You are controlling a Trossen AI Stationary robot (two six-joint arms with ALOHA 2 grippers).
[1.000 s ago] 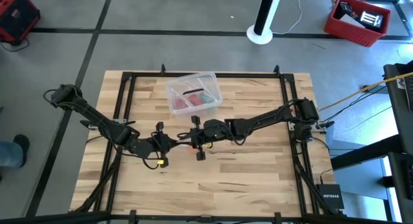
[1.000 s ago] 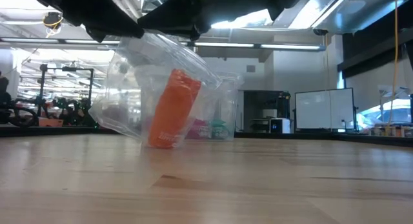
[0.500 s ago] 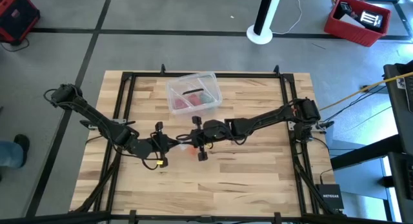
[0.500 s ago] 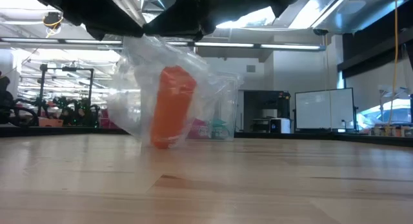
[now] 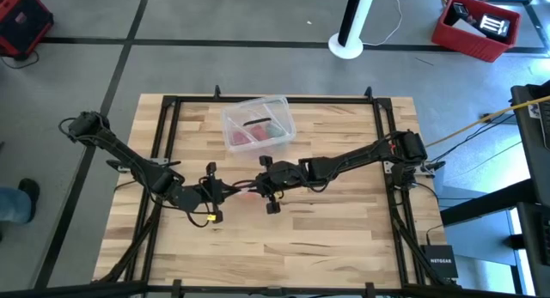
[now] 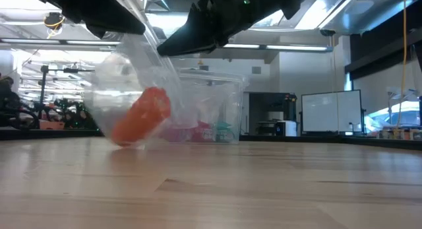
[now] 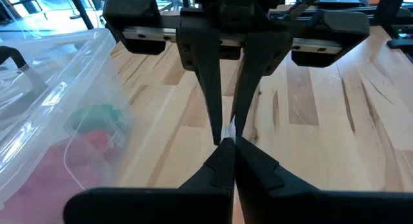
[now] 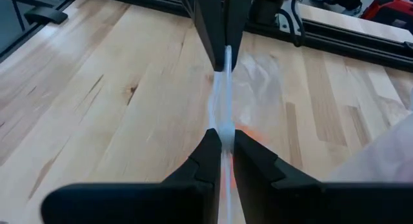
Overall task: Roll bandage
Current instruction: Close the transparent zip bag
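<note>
The wrapper (image 6: 142, 90), bandage (image 6: 140, 115) inside, is pinched above the tabletop (image 6: 264, 189) by both jaws.

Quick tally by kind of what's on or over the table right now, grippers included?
Grippers: 2, left gripper and right gripper, both pinching the wrapper
Orange bandage roll: 1, bandage, inside the wrapper
Clear plastic wrapper: 1, wrapper
Clear plastic box: 1, box, with red and green contents
Total: 5
</note>
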